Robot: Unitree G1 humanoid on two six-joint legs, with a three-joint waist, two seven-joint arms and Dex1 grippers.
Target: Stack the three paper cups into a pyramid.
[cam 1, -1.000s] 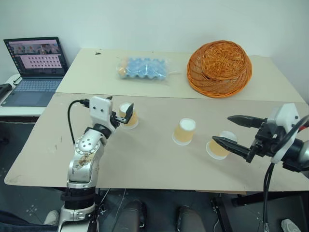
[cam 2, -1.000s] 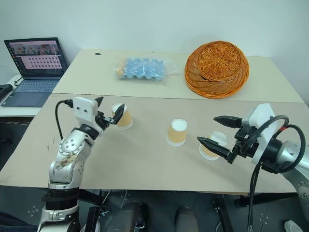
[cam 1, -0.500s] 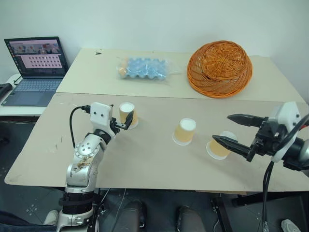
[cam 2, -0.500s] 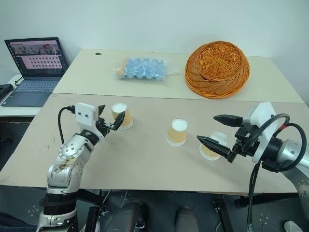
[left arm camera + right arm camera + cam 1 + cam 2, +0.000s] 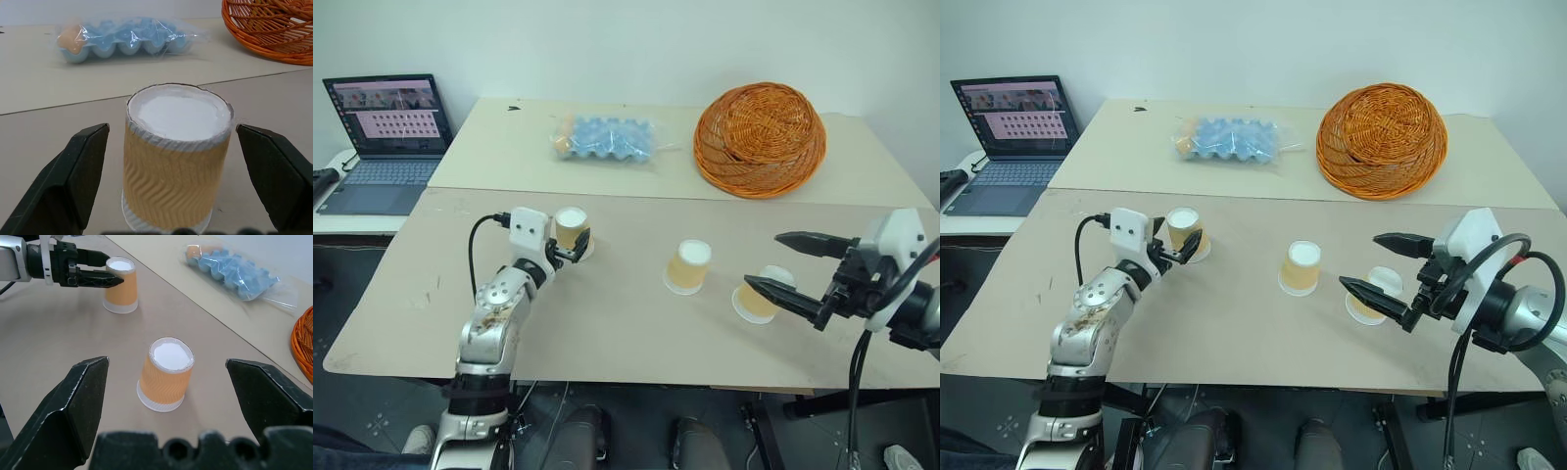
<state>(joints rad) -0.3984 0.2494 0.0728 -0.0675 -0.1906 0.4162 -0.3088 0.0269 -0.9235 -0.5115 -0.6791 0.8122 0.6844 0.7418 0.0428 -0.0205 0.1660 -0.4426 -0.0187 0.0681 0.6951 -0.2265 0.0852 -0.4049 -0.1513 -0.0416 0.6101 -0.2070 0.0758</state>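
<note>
Cups first: three paper cups stand upside down on the tan table (image 5: 607, 333), none stacked. Left cup (image 5: 571, 230) sits toward the left, middle cup (image 5: 688, 266) at centre, right cup (image 5: 756, 294) on the right, partly hidden in the head views behind a black finger. The left wrist view gives what the head views cannot: the left cup's ribbed tan side and white base up close, standing squarely between the two black fingers (image 5: 78, 181) with clear table showing on each side, so no touch. The right wrist view looks across at the middle cup between its own fingers, and catches the other arm's gripper at the left cup beyond.

Left gripper (image 5: 570, 247) is spread wide around the left cup, holding nothing. Right gripper (image 5: 793, 266) is wide apart too, empty, hovering with its near finger over the right cup.

Far side of the table: a blue egg carton (image 5: 604, 138) in plastic wrap, and an overturned wicker basket (image 5: 759, 137) to its right. A laptop (image 5: 384, 142) sits open on a side surface at far left, white wall behind.
</note>
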